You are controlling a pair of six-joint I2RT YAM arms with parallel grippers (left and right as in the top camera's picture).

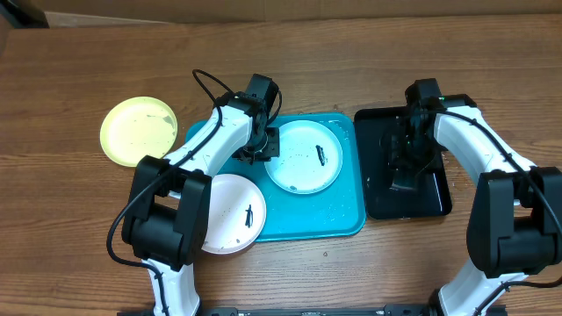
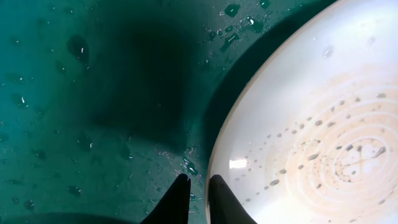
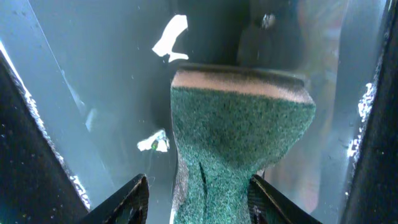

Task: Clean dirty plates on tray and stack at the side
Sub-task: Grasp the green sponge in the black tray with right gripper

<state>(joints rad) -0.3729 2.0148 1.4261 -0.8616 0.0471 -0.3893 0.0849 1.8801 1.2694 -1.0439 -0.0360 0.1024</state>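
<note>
Tabletop [image 1: 351, 53]: brown wood grain, matte.

Tray [image 1: 338, 219]: turquoise plastic rectangle with rounded corners and a raised rim, beaded with water, at mid-table.

3 round shallow plates:
- Pale plate [image 1: 303, 156] lies on the tray's right half. It is glossy, ringed with faint concentric marks and droplets, and has 1 dark smudge.
- White plate [image 1: 230, 213] overhangs the tray's near-left corner and is also smudged.
- Yellow-green plate [image 1: 138, 132] sits on the bare wood, left of the tray and apart from it.

Black tray [image 1: 435, 197]: glossy and narrower, just right of the turquoise one.

Left arm is bent across the tray. Left pincer [image 2: 198, 183] points down at the pale plate's left rim, nearly clenched with a slim gap between the tips. Cannot tell whether the rim is nipped.

Right arm is folded over the black tray. Right pincer [image 3: 199, 186] is open around a sponge [image 3: 242, 124] with a coarse green scouring face and a tan edge, waisted and creased between the tips.
</note>
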